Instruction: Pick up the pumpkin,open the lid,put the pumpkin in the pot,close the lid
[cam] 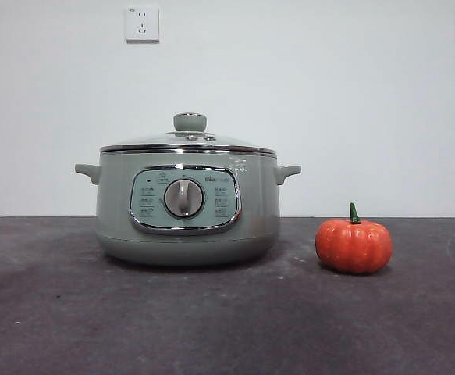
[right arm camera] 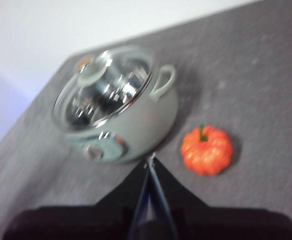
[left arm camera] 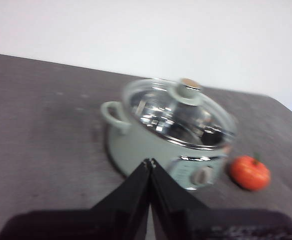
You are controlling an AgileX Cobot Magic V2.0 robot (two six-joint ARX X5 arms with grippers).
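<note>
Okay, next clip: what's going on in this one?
Nothing is being handled yet. The pot stands on the dark table with the lid on it. The pumpkin sits upright on the table beside the pot, apart from it, on the side away from the left arm. The left gripper and the right gripper both hang above the table with jaws shut and empty, each looking down at the pot and pumpkin. No step of the task is done.
</note>
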